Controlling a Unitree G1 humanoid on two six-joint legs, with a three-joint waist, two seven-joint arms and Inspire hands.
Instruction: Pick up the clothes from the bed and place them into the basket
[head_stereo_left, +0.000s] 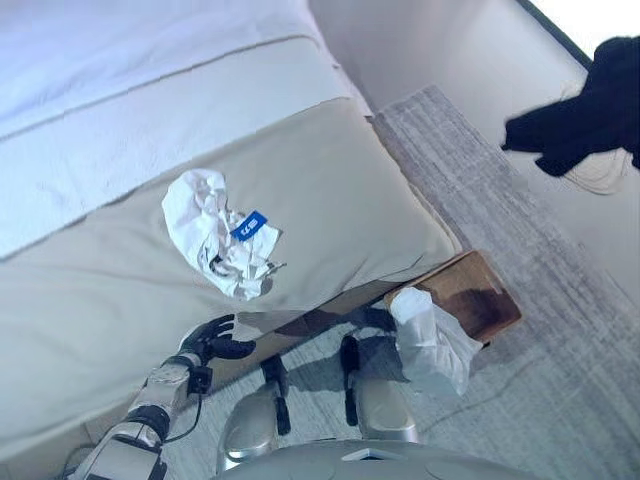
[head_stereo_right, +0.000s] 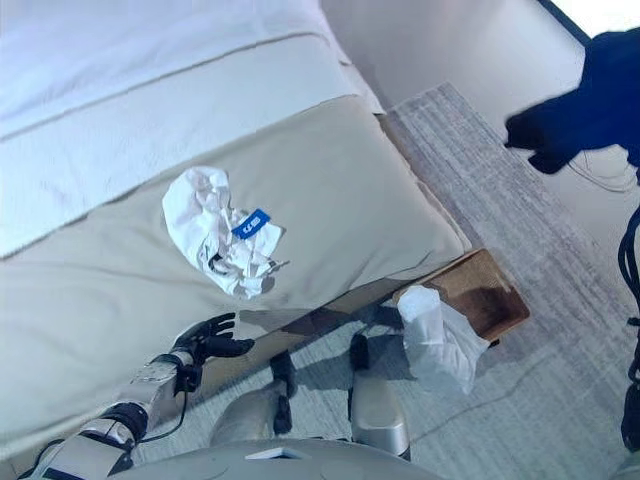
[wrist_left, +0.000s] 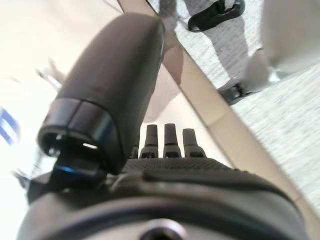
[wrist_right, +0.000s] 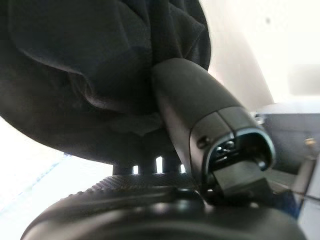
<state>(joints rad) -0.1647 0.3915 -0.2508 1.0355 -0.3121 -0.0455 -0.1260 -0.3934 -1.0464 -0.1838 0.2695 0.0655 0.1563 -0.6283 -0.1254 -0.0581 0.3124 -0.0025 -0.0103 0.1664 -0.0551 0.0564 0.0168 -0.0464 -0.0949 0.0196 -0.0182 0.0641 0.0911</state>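
I have a dark garment (wrist_right: 100, 75) bunched in my right hand (wrist_right: 210, 125), thumb and fingers curled round it and held up high over the rug, well off the bed, while my left hand (head_stereo_left: 215, 338) hangs with fingers loosely spread, holding nothing, just off the bed's near edge. By my reckoning the job is partway: a crumpled white garment (head_stereo_left: 215, 232) lies on the tan cover (head_stereo_left: 340, 190) near that edge, and I see the basket. Beside the bed's near corner a white cloth (head_stereo_left: 430, 340) hangs over the side of the brown basket on the grey rug (head_stereo_left: 520, 230).
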